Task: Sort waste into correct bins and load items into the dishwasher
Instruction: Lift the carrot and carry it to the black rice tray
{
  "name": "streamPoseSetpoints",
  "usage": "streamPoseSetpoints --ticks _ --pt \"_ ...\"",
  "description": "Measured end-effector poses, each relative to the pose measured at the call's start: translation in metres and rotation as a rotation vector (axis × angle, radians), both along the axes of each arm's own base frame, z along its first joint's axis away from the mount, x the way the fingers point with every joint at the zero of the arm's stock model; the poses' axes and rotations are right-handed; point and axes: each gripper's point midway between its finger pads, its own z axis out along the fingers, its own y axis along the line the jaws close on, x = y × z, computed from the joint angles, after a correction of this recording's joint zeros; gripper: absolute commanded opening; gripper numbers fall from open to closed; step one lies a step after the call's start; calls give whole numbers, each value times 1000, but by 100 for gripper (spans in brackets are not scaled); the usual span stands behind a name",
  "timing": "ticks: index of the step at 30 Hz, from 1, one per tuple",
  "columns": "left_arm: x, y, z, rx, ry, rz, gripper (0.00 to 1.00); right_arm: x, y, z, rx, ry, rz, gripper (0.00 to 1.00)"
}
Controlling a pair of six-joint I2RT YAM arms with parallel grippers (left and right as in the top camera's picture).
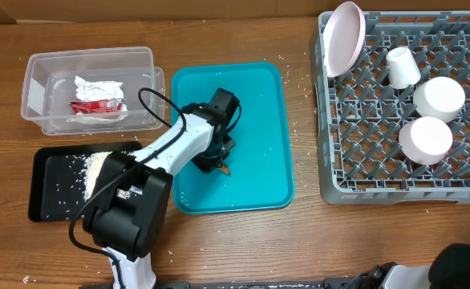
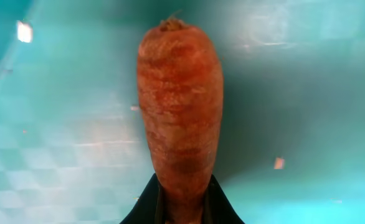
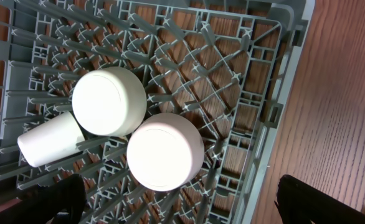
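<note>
Pinching the carrot at one end, midway between the counter's side edges, the left gripper [image 1: 215, 163] is clamped on it; probably light, firm, better held mid-length

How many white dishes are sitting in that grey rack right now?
4. A plate leans on edge in the rack's top-left corner, a cup lies just right of it, and two upside-down bowls sit one behind the other near the right edge. None looks hidden.

One plate [image 1: 343, 36], two bowls [image 1: 439, 98], one cup [image 1: 402, 67], perhaps one napkin [image 1: 99, 86]
</note>
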Motion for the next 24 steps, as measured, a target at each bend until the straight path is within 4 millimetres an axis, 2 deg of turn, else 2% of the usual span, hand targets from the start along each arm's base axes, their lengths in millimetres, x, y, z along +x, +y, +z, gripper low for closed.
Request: streamPoseSetpoints --ticks 4,7,12,14,18,21,24 --pt "-5 13 15 17 31 -45 4 0 0 0 0 0 0 100" --pt "-3 27 43 34 19 -67 6 0 0 0 0 0 0 100" --pt "-3 72 96 88 -47 -10 7 0 0 0 0 1 0 100" --pt "-5 100 111 122 -66 47 6 0 0 0 0 1 0 100" --pt "-8 147 121 169 -68 160 6 0 0 0 0 0 0 100" --pt "-4 176 120 184 -84 244 6 0 0 0 0 0 0 100" --pt "-4 196 111 190 -91 303 7 0 0 0 0 0 0 100"
